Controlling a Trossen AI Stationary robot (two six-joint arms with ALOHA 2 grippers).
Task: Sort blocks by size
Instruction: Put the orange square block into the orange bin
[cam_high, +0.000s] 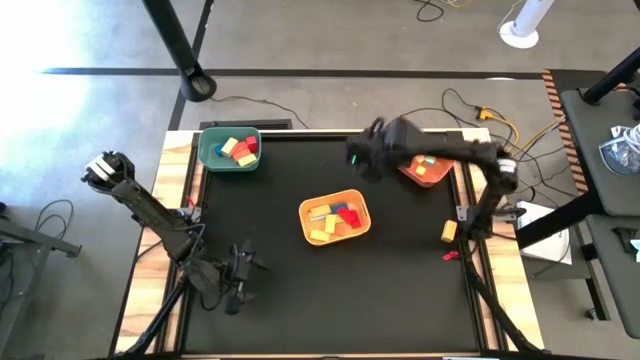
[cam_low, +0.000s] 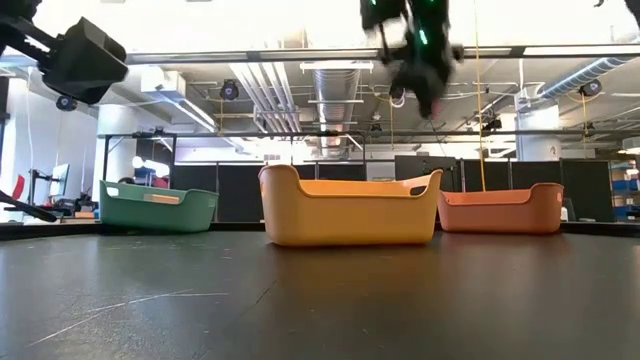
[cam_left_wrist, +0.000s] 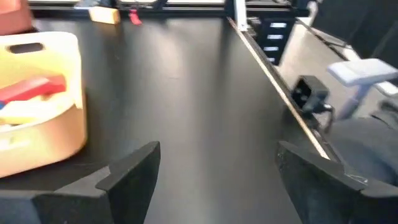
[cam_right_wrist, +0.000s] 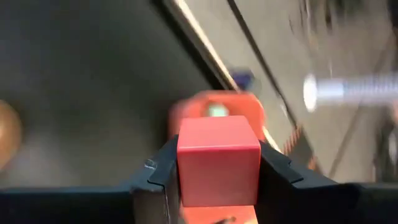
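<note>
Red cube (cam_right_wrist: 218, 160) in right claw (cam_right_wrist: 217, 171); most other blocks (cam_high: 334, 217) in bins

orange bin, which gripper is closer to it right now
Right. The right gripper, shut on a red block, is raised beside the orange bin. The left gripper, open, sits low at the table's near left side, far from it.

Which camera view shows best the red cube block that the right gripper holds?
The right wrist view: the red cube block is near the centre of the frame, clamped between the right gripper fingers. In the high view and the low view the raised gripper shows but the cube cannot be made out. The left wrist view does not show it.
</note>
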